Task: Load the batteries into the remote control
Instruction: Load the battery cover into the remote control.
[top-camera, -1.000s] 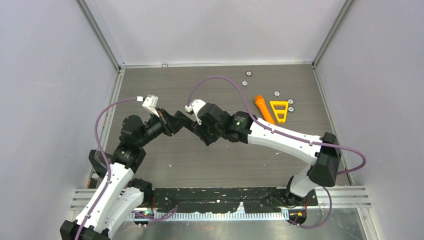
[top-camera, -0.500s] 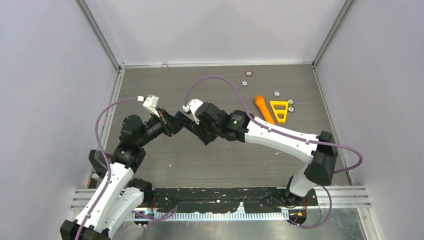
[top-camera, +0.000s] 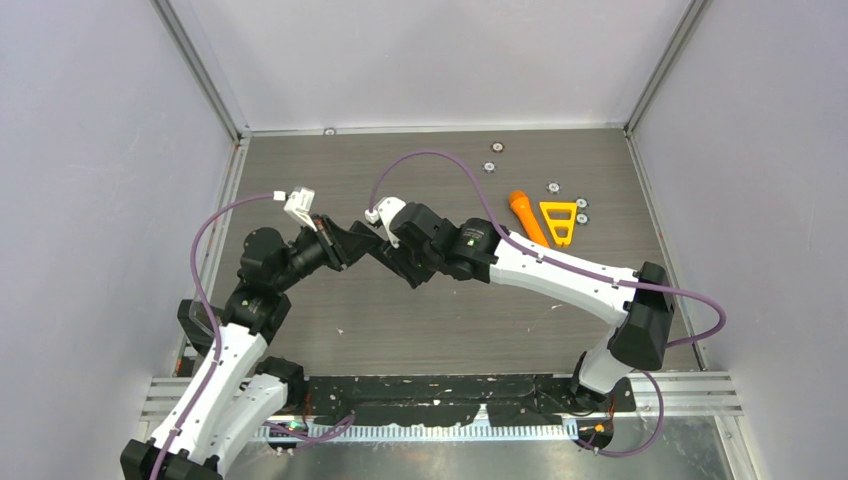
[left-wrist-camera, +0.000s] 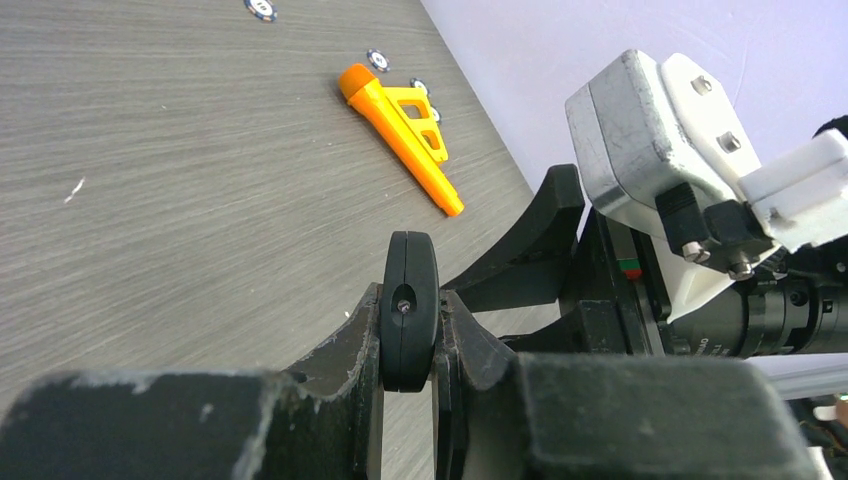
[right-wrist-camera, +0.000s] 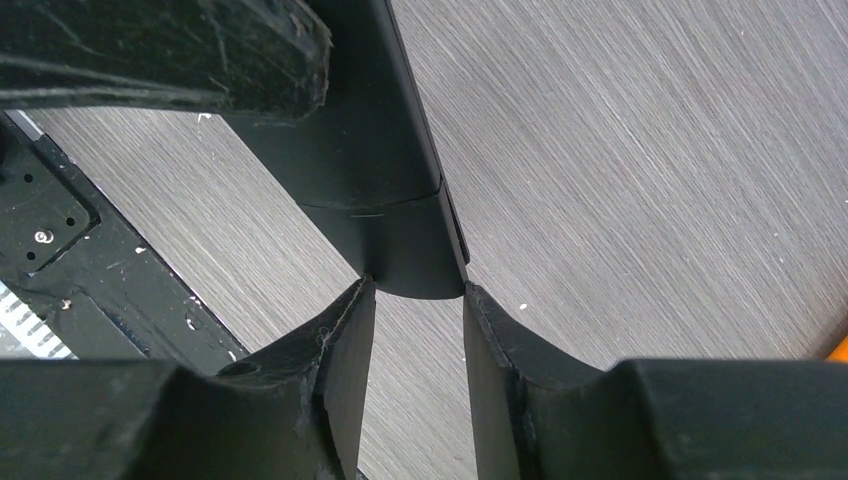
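Black and slim, the remote control hangs above the grey wood-grain table where the two arms meet, pinched between the fingers of the left gripper. Its free end sits at the fingertips of the right gripper, which stand parted on either side of it; I cannot tell whether they clamp it. An orange toy microphone and a yellow triangular frame lie side by side at the far right.
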